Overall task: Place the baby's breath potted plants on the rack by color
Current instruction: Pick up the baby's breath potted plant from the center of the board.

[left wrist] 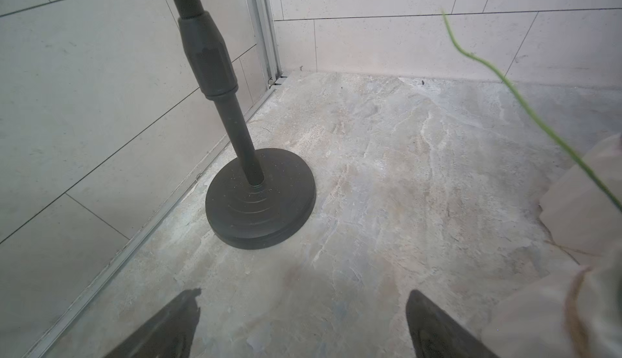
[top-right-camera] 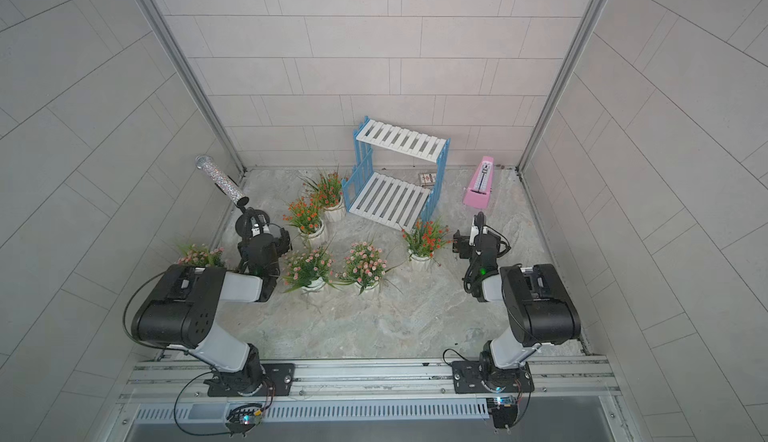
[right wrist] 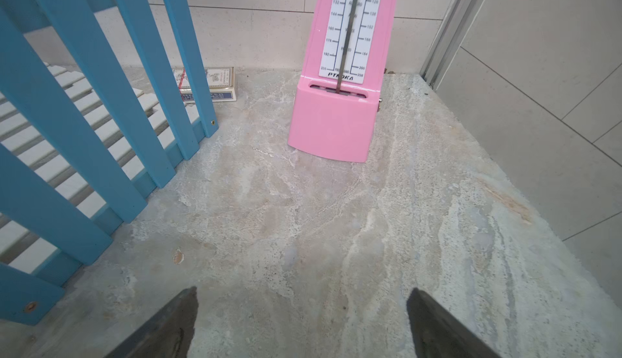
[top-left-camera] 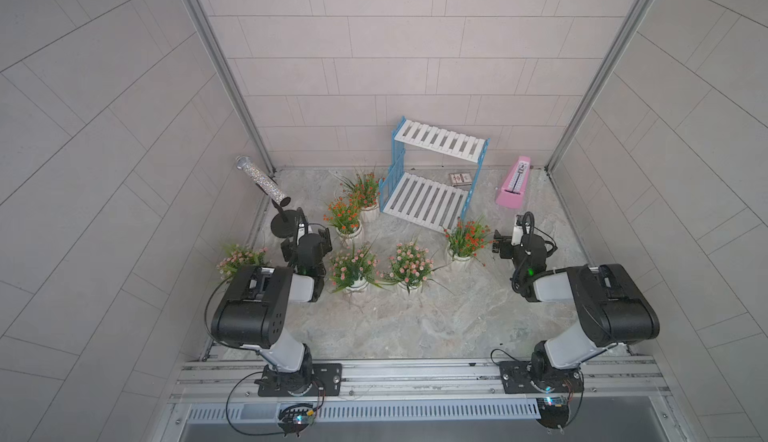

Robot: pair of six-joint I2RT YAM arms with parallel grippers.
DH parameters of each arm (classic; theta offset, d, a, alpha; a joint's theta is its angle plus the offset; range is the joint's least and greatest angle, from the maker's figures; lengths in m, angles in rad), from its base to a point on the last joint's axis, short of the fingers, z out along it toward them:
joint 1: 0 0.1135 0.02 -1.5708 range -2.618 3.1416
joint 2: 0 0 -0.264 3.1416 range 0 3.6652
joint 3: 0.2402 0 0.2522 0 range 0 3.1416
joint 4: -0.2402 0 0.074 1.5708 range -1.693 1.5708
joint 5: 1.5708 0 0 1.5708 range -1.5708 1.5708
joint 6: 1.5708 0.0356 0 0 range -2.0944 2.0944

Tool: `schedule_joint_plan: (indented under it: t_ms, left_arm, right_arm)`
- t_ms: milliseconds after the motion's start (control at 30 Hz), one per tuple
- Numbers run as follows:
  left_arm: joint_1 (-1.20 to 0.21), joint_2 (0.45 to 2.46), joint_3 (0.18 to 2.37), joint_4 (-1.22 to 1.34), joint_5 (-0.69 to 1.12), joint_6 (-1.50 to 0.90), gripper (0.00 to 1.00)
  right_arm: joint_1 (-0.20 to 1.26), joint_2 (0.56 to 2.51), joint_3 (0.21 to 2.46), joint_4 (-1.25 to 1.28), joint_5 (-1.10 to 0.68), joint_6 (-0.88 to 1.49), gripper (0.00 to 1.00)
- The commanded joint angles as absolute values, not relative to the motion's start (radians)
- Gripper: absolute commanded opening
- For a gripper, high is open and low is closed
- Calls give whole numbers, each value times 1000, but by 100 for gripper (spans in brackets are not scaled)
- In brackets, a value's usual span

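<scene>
Nothing is sorted yet. The rack (top-left-camera: 424, 201) stands at the far middle of the tabletop (top-left-camera: 415, 327) with both shelves free, and all six baby's breath potted plants sit on the stone surface. The far orange plant (top-left-camera: 362, 189) and the near-left orange plant (top-left-camera: 344, 216) crowd the rack's left side. The right orange plant (top-left-camera: 467, 239) sits just beside its near right corner. Nearer are the middle-left pink plant (top-left-camera: 353, 268) and the middle pink plant (top-left-camera: 409, 264). The left pink plant (top-left-camera: 239, 258) is half hidden by the left arm.

The left tool (left wrist: 303, 305) is spread wide and holds nothing, facing the microphone stand (left wrist: 261, 201). The right tool (right wrist: 303, 305) is equally wide and empty, facing the pink metronome (right wrist: 333, 120).

The pots stand close with their leaves overlapping, so a finger reaching for one could nudge its neighbour or snag a grassy blade and tip it. A careless left swing might clip the stand.
</scene>
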State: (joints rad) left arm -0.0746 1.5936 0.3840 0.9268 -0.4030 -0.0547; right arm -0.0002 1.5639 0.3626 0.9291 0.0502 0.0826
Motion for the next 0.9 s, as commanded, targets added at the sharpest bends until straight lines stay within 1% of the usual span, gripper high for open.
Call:
schedule_joint_plan:
  t_ms: [0, 433, 467, 533, 600, 667, 733, 800, 867]
  left_arm:
    - [-78, 1604, 402, 928, -416, -52, 100]
    - [-78, 1603, 401, 927, -415, -52, 100]
    - [-78, 1603, 401, 928, -414, -52, 100]
    - [-78, 1603, 400, 928, -414, -53, 100]
    - [-77, 1604, 402, 929, -415, -51, 100]
    - [-77, 1606, 403, 928, -413, -51, 100]
    - [-77, 1605, 403, 927, -413, -51, 100]
    - [-77, 1606, 403, 926, -413, -51, 100]
    - [-77, 1605, 403, 925, -413, -52, 100]
  right_arm:
    - [4, 1568, 372, 938, 63, 71, 99]
    - [4, 1564, 361, 948, 60, 70, 99]
    - [3, 1558, 337, 1000, 37, 60, 99]
    - [6, 1562, 220, 1217, -4, 37, 99]
    - [23, 1618, 198, 1339, 72, 44, 99]
    - [47, 1579, 226, 1222, 136, 35, 99]
    - [50, 1570, 296, 1084, 106, 23, 99]
    - [47, 1570, 321, 1040, 98, 23, 99]
    - [48, 1572, 318, 1049, 97, 23, 99]
